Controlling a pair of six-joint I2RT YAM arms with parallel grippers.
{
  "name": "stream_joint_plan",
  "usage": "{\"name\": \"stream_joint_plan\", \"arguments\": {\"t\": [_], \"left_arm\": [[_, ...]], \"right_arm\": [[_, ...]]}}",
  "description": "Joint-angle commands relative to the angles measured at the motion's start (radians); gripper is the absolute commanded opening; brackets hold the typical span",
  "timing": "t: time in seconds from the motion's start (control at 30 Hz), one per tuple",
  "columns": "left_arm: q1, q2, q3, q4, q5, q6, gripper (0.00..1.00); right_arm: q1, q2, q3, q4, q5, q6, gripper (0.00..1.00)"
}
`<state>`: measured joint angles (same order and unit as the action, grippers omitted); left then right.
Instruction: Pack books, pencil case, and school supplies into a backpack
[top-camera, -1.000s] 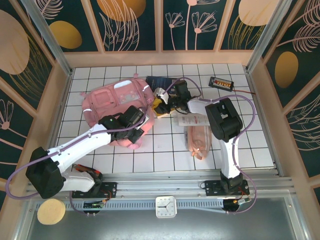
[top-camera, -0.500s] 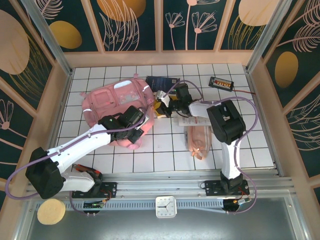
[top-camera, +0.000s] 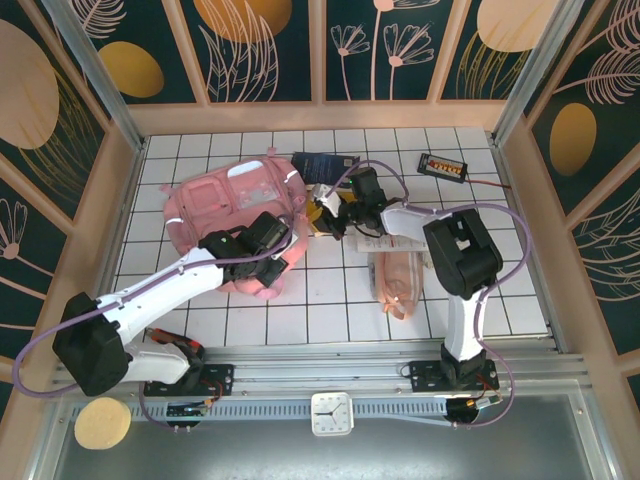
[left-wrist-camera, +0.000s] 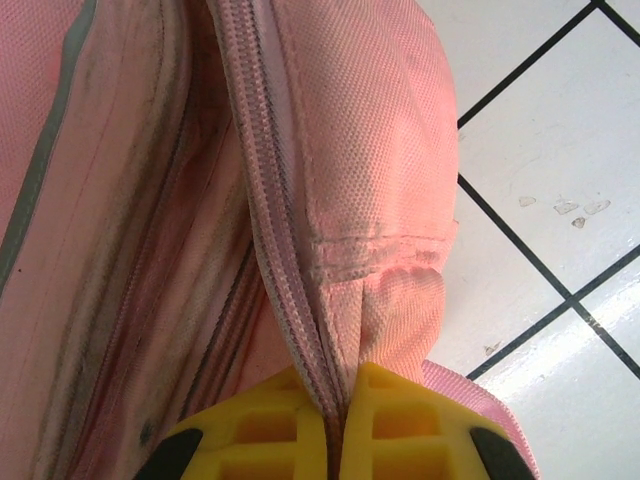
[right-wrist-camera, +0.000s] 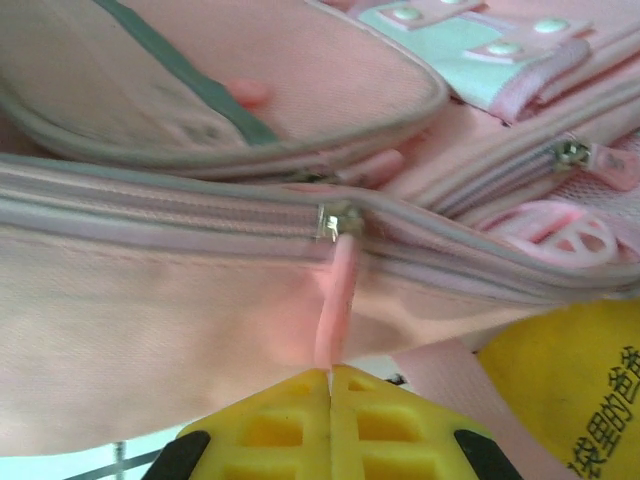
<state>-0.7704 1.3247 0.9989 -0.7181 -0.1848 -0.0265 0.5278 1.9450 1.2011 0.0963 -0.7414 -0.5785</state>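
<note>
Backpack: lying front-up, left-centre of table, long axis running approx. left-right, zipped edge facing the R arm. You're apparently working the opening step, main zip not yet undone. L gripper: clamping the bag's seam fabric, anchoring it. R gripper: pinching the zip pull, tab pointing into the jaws. Next you're likely needing a steady draw along the track.
</note>
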Motion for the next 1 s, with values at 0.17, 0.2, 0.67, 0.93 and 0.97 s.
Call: {"name": "stream_joint_plan", "arguments": {"t": [0.17, 0.2, 0.67, 0.93, 0.97], "left_arm": [[0.003, -0.02, 0.004, 0.031, -0.036, -0.019, 0.0], [0.003, -0.02, 0.004, 0.035, -0.032, -0.023, 0.0], [0.003, -0.051, 0.0, 0.005, -0.039, -0.031, 0.0], [0.003, -0.051, 0.001, 0.002, -0.036, -0.023, 0.0], [0.003, -0.05, 0.001, 0.001, -0.035, -0.021, 0.0]], "right_arm": [[0.058, -0.12, -0.071, -0.017, -0.006, 0.048, 0.0], [0.056, -0.12, -0.079, -0.009, -0.004, 0.065, 0.0], [-0.074, -0.001, 0.023, 0.017, -0.228, 0.241, 0.67], [-0.066, 0.113, 0.144, -0.073, -0.266, 0.152, 0.67], [-0.062, 0.125, 0.156, -0.072, -0.263, 0.151, 0.67]]}}
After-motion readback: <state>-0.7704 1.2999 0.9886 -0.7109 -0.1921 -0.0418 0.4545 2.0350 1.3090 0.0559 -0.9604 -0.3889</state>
